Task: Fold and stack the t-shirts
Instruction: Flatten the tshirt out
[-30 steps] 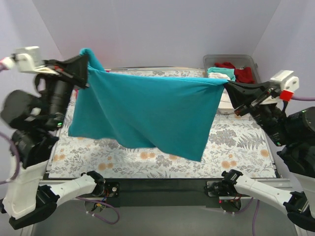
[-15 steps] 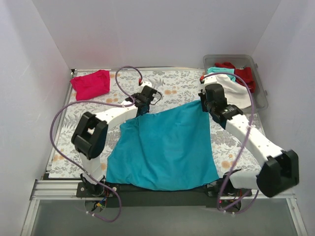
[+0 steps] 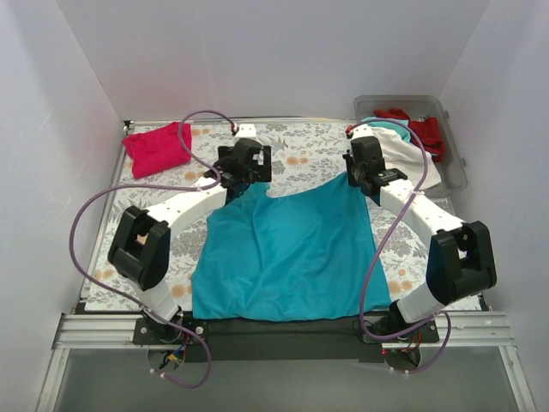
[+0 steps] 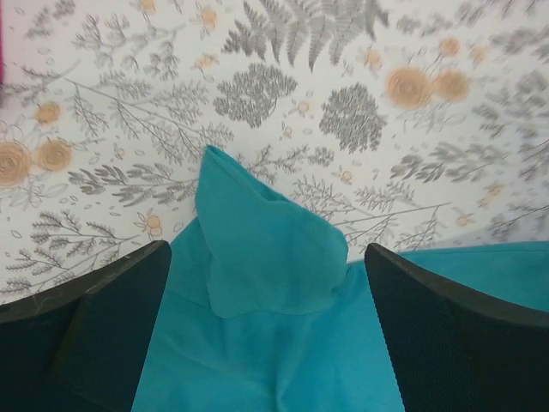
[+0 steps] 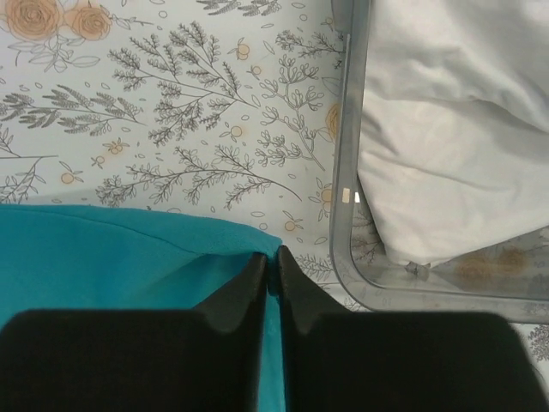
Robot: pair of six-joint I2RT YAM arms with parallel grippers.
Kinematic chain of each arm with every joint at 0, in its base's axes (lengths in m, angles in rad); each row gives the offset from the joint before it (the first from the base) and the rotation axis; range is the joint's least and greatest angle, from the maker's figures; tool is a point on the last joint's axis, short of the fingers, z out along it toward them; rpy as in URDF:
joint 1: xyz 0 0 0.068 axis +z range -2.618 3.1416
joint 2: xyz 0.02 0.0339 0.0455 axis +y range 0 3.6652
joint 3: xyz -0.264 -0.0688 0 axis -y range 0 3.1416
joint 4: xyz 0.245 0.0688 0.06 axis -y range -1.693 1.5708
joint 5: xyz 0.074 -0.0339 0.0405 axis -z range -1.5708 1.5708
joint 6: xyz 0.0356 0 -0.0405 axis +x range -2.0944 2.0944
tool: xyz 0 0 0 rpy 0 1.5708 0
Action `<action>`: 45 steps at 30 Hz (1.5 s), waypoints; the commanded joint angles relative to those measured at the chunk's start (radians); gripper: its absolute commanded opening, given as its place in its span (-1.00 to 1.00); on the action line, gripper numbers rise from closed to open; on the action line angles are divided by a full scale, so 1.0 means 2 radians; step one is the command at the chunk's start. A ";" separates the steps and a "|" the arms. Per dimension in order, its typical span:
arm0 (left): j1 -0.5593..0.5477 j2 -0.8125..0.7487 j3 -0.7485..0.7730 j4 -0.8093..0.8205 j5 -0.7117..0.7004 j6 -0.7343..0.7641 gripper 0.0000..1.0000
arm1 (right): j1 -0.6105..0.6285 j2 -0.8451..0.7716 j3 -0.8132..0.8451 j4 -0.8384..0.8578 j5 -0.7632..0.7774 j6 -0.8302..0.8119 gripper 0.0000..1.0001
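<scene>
While the left gripper (image 4: 266, 257) gapes above the teal t-shirt (image 3: 287, 257), the right gripper (image 5: 272, 259) clamps its corner beside the bin (image 5: 342, 172).

I am looking into a robotics lab test cell, not a home. Plain white panels (image 3: 257, 51) box in a table (image 3: 317, 146) under a floral cover. An aluminium rail (image 3: 94, 328) runs along its near edge, purple cables (image 3: 81, 223) loop loose, and a clear plastic bin (image 3: 453, 154) sits at the far right corner.
</scene>
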 commanded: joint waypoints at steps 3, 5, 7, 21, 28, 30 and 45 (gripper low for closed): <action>0.049 -0.070 -0.053 0.047 0.035 -0.023 0.78 | -0.003 -0.019 0.011 0.023 0.000 0.012 -0.34; 0.065 -0.071 -0.070 0.058 0.032 -0.034 0.79 | -0.004 -0.040 0.006 0.023 -0.008 0.014 -0.14; 0.072 -0.078 -0.103 0.075 0.038 -0.046 0.79 | -0.002 -0.060 0.001 0.023 -0.021 0.012 0.04; 0.080 0.011 -0.085 0.099 0.028 -0.051 0.65 | 0.020 -0.192 -0.110 0.060 -0.133 0.036 0.11; 0.077 0.040 -0.055 0.098 0.023 -0.047 0.60 | 0.026 -0.230 -0.150 0.071 -0.137 0.044 0.12; 0.074 0.028 -0.069 0.114 0.038 -0.045 0.58 | 0.027 -0.229 -0.154 0.075 -0.137 0.045 0.12; 0.049 0.039 -0.075 0.109 0.020 -0.042 0.40 | 0.029 -0.222 -0.170 0.081 -0.145 0.048 0.12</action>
